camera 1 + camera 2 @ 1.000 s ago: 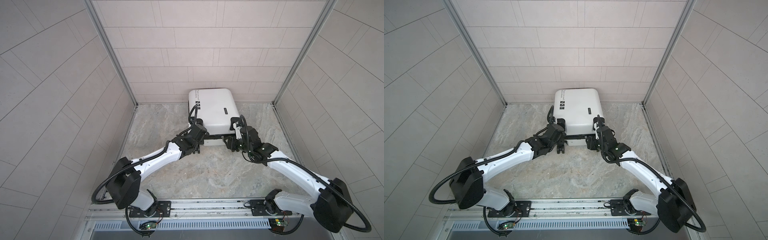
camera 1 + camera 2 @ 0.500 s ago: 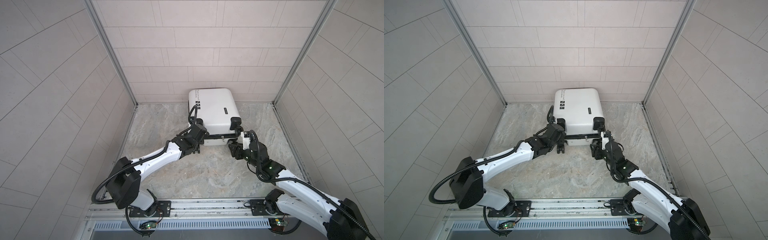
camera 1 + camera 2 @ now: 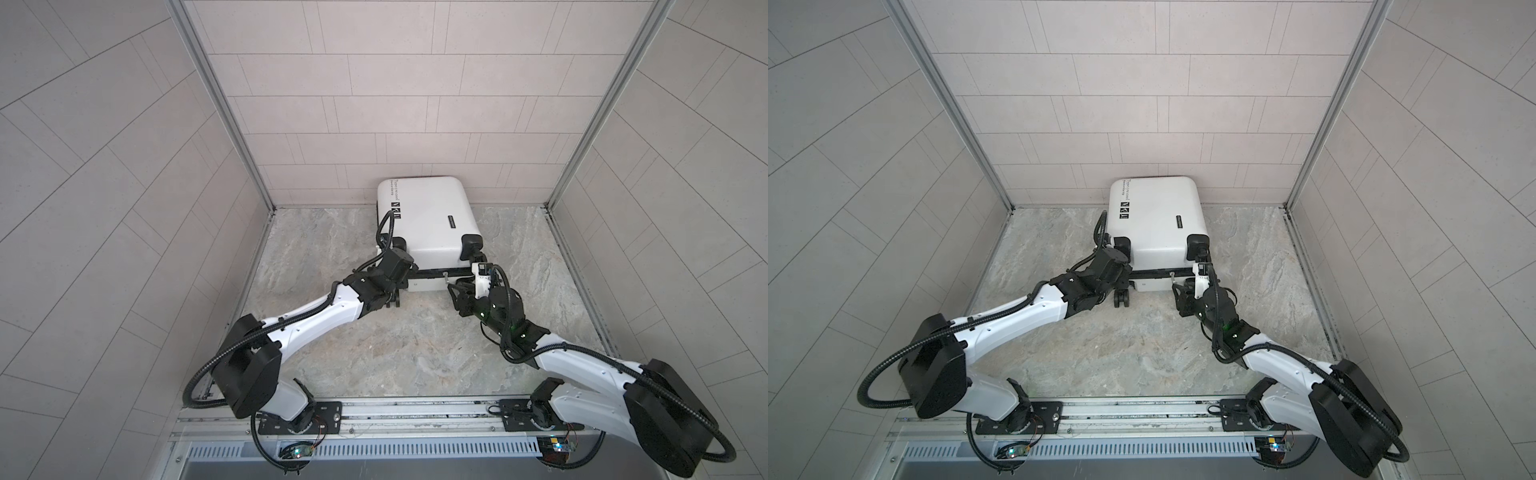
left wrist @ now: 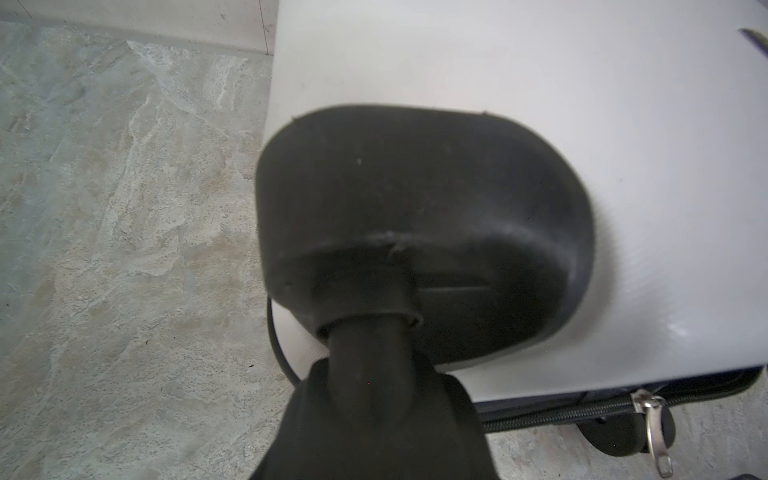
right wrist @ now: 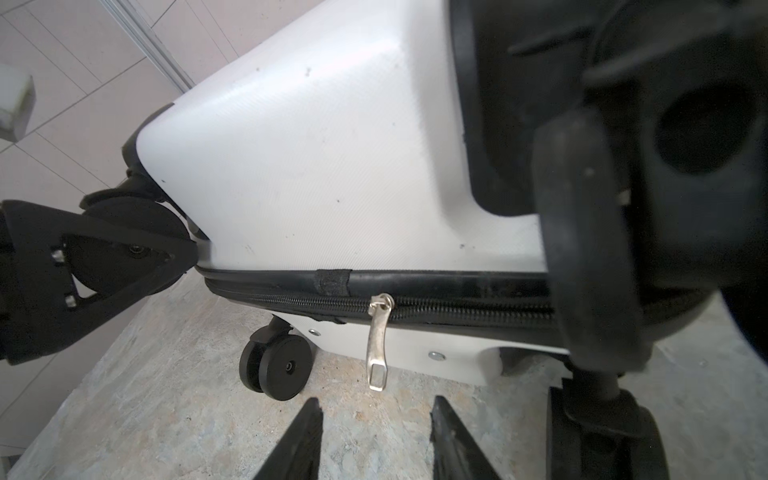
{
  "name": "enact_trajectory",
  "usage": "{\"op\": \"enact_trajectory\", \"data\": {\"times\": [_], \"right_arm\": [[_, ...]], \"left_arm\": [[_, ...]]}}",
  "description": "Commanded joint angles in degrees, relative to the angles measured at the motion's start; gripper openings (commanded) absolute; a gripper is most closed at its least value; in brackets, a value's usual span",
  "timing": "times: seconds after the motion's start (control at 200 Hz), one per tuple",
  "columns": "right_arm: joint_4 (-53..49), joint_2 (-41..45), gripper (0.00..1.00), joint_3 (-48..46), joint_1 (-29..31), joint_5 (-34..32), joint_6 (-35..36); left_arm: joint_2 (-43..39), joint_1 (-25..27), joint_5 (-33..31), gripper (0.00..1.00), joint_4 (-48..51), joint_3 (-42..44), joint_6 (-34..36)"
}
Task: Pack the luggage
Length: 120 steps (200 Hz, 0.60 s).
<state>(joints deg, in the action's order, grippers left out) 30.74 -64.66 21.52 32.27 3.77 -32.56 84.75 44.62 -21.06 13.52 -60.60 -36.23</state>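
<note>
Against the far edge of the bench [image 3: 374,357], about midway along it, the luggage [image 3: 428,220] lies flat on one broad shell. Its top end touches the back wall [image 3: 415,124] and its wheel end faces the near edge; both top views agree. The two white shells sit one upon the other, with the black zip band [image 5: 457,307] running between them along the wheel end. Whether the zip is fully run home cannot be told.

Left end effector [image 5: 183,253]: at the near-left corner of the luggage, by the upper shell's caster. In the right wrist view one finger [image 5: 37,270] lies across the side of the upper left wheel [image 5: 124,216], its tip touching the shell corner. The opposing finger is hidden. The left wrist view is filled by the black wheel housing [image 4: 415,187] and its stem. Whether the end effector is clenched on that wheel cannot be told.

Right end effector [image 5: 376,409]: at the wheel end, toward the near-right corner of the luggage, low over the bench. It is released: the two fingertips [image 5: 309,424] stand apart with bare bench showing between them, grasping nothing. The metal zip pull [image 5: 378,345] hangs from the band just beyond the fingertips, apart from both. The lower left wheel [image 5: 278,365] sits at bench level. The upper right wheel [image 5: 590,257] is close beside the right wrist camera.
</note>
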Motion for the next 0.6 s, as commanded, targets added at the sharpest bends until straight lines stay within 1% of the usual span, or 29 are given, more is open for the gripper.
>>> {"op": "enact_trajectory", "data": {"times": [0.0, 0.205, 0.595], "right_arm": [[4.4, -2.0, 0.39, 1.6, 0.3, -0.2, 0.0], [6.3, -6.0, 0.34, 3.2, 0.4, -0.4, -1.1], [7.9, -10.8, 0.26, 5.1, 1.0, -1.1, -1.3]], "left_arm": [[-2.7, 1.5, 4.4, 0.0, -4.6, 0.0, 2.3], [-2.8, 1.5, 4.6, 0.0, -4.8, -0.1, 2.4], [-3.7, 1.5, 4.4, 0.0, -4.9, 0.6, 2.3]]}}
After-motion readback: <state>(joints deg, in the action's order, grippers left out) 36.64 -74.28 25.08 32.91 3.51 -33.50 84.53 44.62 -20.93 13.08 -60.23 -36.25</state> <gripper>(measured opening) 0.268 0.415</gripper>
